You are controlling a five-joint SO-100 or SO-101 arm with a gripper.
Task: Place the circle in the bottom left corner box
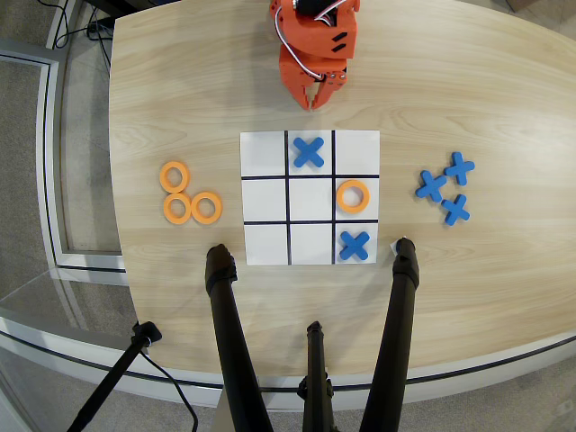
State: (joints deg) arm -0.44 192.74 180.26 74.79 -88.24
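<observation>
Circle [175, 176] sits with two more rings left of the board on the tabletop [180, 81]. Gripper [315, 101] looks pinched together, empty, up top. Bunched rings could get knocked; corner box [265, 244] is empty.

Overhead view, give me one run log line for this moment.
gripper: empty, above board | rings: three left of board | bottom left corner box: empty

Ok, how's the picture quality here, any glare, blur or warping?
Overhead view: even, soft light, sharp focus, faint shadows under the rings; mild glare on the white board; the table edges bow, so some lens distortion.
</observation>
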